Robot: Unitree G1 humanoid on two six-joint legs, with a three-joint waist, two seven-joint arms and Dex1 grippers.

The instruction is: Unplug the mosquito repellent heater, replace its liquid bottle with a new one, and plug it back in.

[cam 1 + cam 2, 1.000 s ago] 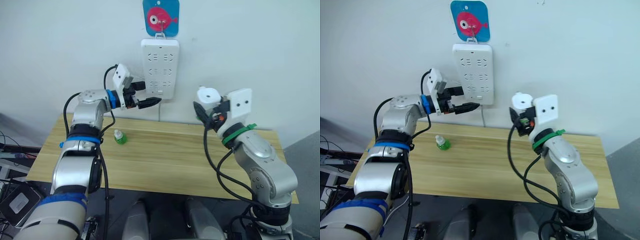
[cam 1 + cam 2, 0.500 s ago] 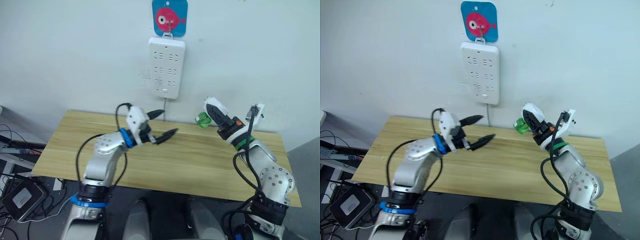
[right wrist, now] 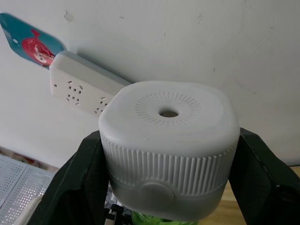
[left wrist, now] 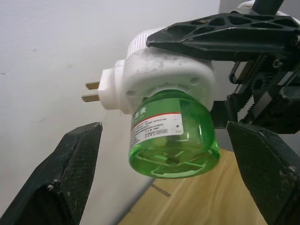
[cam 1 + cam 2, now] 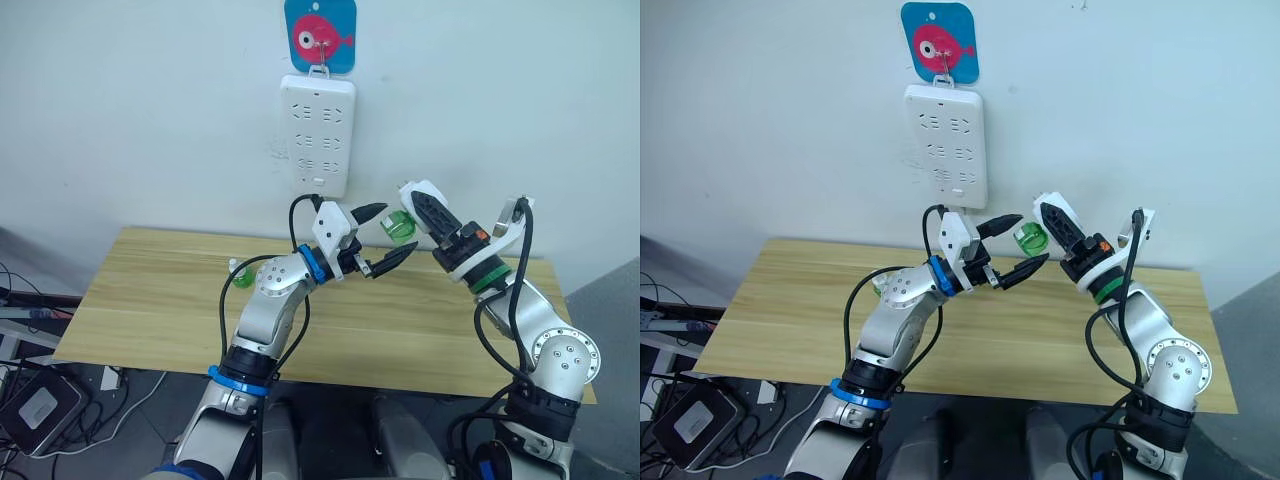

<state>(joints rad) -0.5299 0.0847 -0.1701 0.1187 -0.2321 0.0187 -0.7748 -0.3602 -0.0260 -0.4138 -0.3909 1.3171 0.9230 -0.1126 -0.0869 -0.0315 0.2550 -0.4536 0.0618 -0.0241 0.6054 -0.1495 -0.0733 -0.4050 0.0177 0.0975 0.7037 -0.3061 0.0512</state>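
Note:
My right gripper (image 5: 424, 208) is shut on the mosquito repellent heater (image 3: 168, 136), a white rounded dome with a round hole in its top, held in the air in front of the wall. Its two plug prongs (image 4: 91, 92) are bare. A green liquid bottle (image 4: 173, 136) hangs screwed under the heater. My left gripper (image 5: 398, 230) is open, with one black finger (image 4: 61, 187) on each side of that bottle and not touching it. Another small green bottle (image 5: 240, 276) stands on the table behind my left arm.
The white power strip (image 5: 318, 135) hangs on the wall under a blue card with a pink fish (image 5: 320, 35), up and to the left of the heater. The wooden table (image 5: 150, 300) lies below both arms.
The camera has shifted and come back. My left gripper has moved up and right from over the table to flank the bottle under the heater. The right gripper still holds the heater.

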